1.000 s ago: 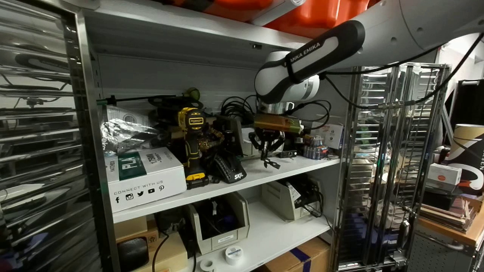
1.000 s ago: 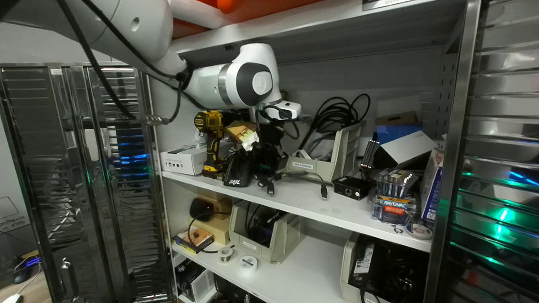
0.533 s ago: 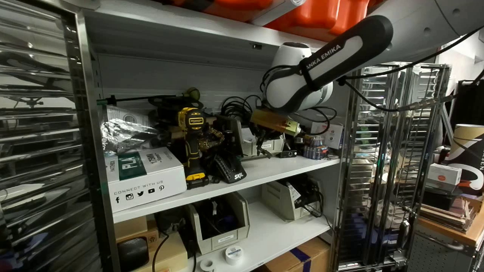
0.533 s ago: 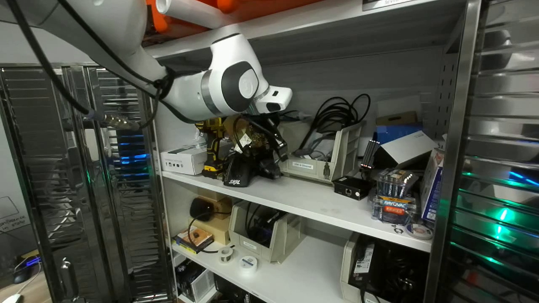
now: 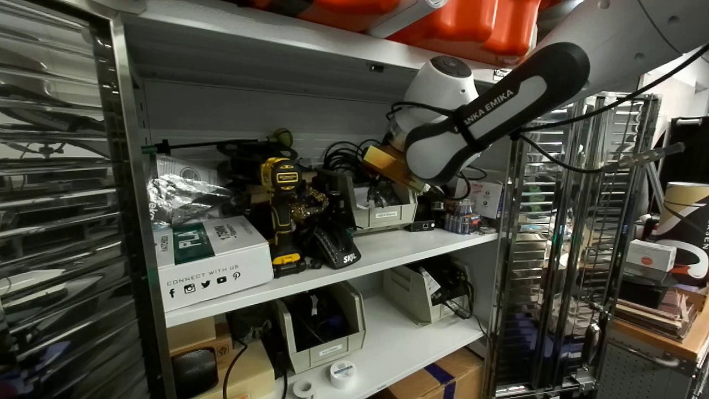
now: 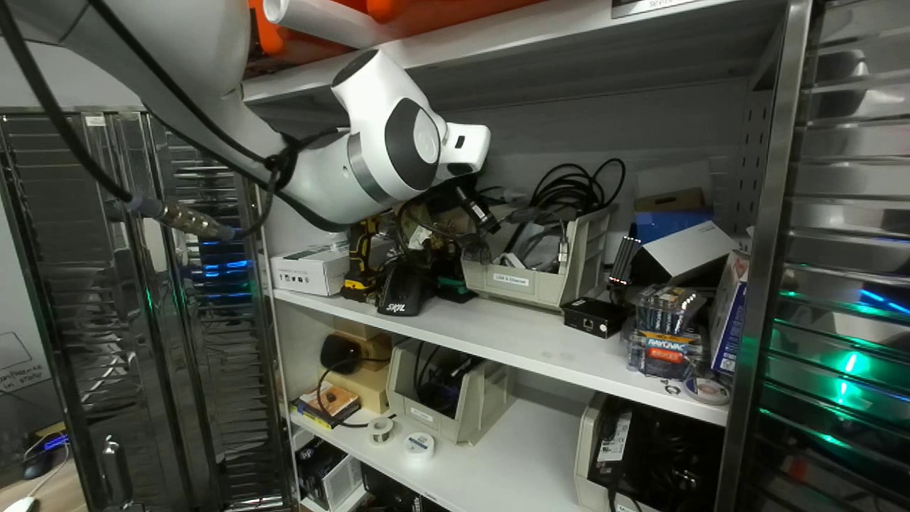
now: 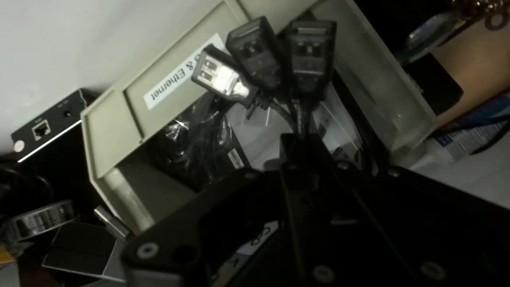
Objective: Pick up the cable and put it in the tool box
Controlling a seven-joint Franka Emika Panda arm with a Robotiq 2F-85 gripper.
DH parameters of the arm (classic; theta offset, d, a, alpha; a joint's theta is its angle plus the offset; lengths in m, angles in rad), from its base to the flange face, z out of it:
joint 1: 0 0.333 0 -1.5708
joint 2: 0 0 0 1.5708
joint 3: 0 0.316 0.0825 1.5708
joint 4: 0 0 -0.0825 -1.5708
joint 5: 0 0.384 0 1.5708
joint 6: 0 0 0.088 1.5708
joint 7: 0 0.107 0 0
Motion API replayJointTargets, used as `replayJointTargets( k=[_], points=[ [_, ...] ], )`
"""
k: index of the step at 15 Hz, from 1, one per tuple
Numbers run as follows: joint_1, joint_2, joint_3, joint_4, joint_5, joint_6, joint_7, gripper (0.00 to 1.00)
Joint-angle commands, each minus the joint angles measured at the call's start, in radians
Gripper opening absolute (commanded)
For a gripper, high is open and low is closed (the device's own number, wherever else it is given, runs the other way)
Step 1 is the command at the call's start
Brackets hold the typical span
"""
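My gripper is shut on a dark cable with several USB plugs fanned out beyond the fingertips. In the wrist view the plugs are over the front of an open beige bin labelled "& Ethernet", overlapping its label. The bin stands on the middle shelf in both exterior views and holds black coiled cables and bagged items. A metal-tipped plug shows before the bin's side wall in an exterior view. The arm hides most of the gripper in both exterior views. Other such bins show on the shelf below.
A yellow drill, a SKIL charger and a white box stand to one side of the bin. A black network box and battery packs stand on its other side. An upper shelf overhangs the arm.
The wrist has tilted and drawn back, and the gripper has risen. The cable plugs have moved from above the shelf's front part up to the bin's opening. The grip stays shut.
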Motion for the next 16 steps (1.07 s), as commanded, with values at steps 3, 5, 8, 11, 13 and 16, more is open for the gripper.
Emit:
replayJointTargets(
  k=[3, 5, 8, 11, 13, 16],
  points=[
    [0.092, 0.076, -0.132, 0.095, -0.139, 0.155, 0.239, 0.04],
    [0.145, 0.116, -0.206, 0.151, -0.197, 0.191, 0.326, 0.03],
    [0.234, 0.194, -0.337, 0.255, -0.252, 0.241, 0.458, 0.03],
    [0.289, 0.262, -0.419, 0.326, -0.257, 0.255, 0.501, 0.03],
    [0.308, 0.297, -0.445, 0.351, -0.255, 0.249, 0.486, 0.03],
    [0.314, 0.336, -0.466, 0.382, -0.257, 0.235, 0.457, 0.03]
  ],
)
